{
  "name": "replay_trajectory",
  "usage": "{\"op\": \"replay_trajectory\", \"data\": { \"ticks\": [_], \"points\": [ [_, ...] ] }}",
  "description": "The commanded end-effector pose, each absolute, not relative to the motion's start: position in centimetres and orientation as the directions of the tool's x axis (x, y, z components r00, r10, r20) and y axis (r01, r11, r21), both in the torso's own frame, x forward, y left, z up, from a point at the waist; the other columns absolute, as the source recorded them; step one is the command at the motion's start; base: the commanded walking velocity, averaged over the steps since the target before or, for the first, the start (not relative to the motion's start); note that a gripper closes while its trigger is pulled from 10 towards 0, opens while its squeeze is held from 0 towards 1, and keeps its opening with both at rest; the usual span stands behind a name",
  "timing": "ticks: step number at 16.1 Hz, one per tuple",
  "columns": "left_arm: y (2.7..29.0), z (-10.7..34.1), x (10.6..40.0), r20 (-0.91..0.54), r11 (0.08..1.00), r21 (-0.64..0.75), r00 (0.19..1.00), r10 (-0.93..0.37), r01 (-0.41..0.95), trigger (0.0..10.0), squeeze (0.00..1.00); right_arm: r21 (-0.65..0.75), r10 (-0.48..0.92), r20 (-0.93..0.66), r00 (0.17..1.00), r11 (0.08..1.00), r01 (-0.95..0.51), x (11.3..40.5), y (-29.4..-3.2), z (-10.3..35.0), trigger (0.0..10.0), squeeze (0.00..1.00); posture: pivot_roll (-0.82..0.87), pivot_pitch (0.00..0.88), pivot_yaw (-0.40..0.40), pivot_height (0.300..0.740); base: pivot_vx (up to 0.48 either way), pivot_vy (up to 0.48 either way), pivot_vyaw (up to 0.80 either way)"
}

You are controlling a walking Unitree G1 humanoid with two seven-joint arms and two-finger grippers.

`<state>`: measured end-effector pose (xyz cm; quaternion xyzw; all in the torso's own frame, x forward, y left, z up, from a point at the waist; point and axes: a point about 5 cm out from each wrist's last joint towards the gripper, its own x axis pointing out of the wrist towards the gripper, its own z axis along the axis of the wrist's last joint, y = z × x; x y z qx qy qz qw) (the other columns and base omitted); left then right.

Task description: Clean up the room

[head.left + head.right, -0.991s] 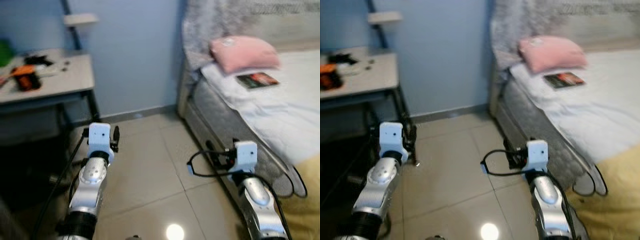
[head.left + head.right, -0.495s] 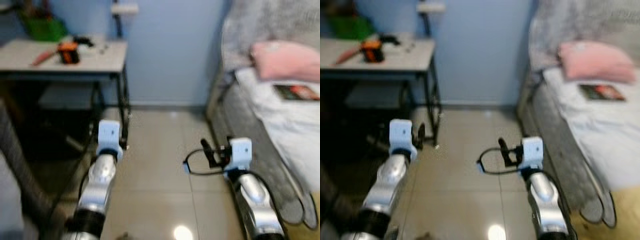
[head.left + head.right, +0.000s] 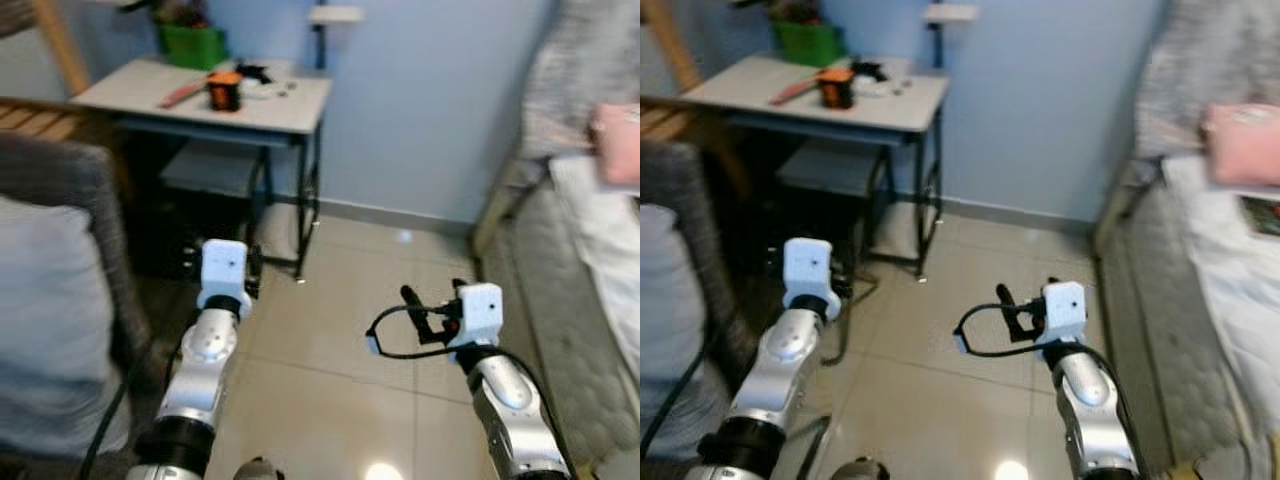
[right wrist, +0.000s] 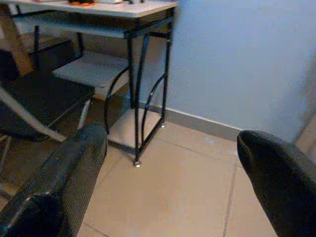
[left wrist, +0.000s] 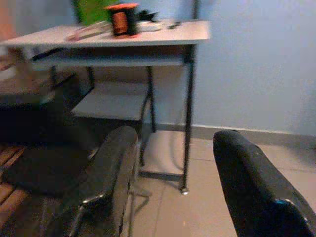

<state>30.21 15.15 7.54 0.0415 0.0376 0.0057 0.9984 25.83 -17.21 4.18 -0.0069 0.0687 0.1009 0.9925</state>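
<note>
Blue-walled room, desk (image 3: 290, 105); left gripper (image 5: 173, 192) and right gripper (image 4: 170, 182) fingers spread, no writing legible

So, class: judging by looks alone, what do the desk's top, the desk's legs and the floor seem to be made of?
Desk top: likely laminate or painted board, being a flat, matte, pale grey slab with a thin edge.
Desk legs: probably metal tubing painted black, thin and curved.
Floor: glazed ceramic tile, it seems, with beige squares, grout lines and a bright light reflection.

Cluttered desk (image 3: 290, 105), bare tiled floor (image 3: 330, 340)
</note>
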Motion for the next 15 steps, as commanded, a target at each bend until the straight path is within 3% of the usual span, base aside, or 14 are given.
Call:
{"op": "replay_trajectory", "data": {
  "ticks": [1,7,9,12,14,15],
  "points": [
    [15.4,7.9,30.4,-0.068,0.997,0.071,0.997,0.039,-0.034,10.0,0.00,-0.001,0.178,-0.153,0.972,0.984,-0.180,25.8,-17.5,3.9,10.0,0.00,0.04,0.000,0.007,0.740,0.472,0.000,0.00],
    [15.4,8.3,30.5,-0.039,0.998,0.063,0.999,0.012,-0.010,10.0,0.00,-0.008,0.145,-0.133,0.980,0.989,-0.148,25.9,-18.1,4.1,10.0,0.00,0.04,0.000,0.010,0.740,0.474,0.000,0.00],
    [15.9,7.7,28.2,-0.037,0.995,0.094,0.999,-0.030,0.033,10.0,0.00,-0.048,0.187,-0.134,0.973,0.980,-0.195,24.3,-18.7,4.3,10.0,0.00,0.04,0.000,-0.002,0.740,0.480,0.000,0.00],
    [14.8,6.9,27.0,-0.062,0.988,0.116,0.994,-0.093,0.100,10.0,0.00,-0.054,0.208,-0.174,0.963,0.974,-0.220,23.2,-19.3,3.5,10.0,0.00,0.05,0.000,-0.017,0.740,0.000,0.000,0.73],
    [16.5,8.6,26.4,-0.046,0.997,0.032,0.997,-0.062,0.064,10.0,0.00,-0.112,0.185,-0.162,0.969,0.972,-0.204,22.2,-20.1,4.2,10.0,0.00,0.06,0.000,-0.013,0.740,0.000,0.000,0.35],
    [15.5,8.5,24.9,-0.091,0.980,0.072,0.979,-0.181,0.188,10.0,0.00,-0.081,0.180,-0.151,0.972,0.978,-0.193,20.8,-20.6,4.7,10.0,0.00,0.07,0.000,-0.019,0.740,0.000,0.000,0.00]
  ]
}}
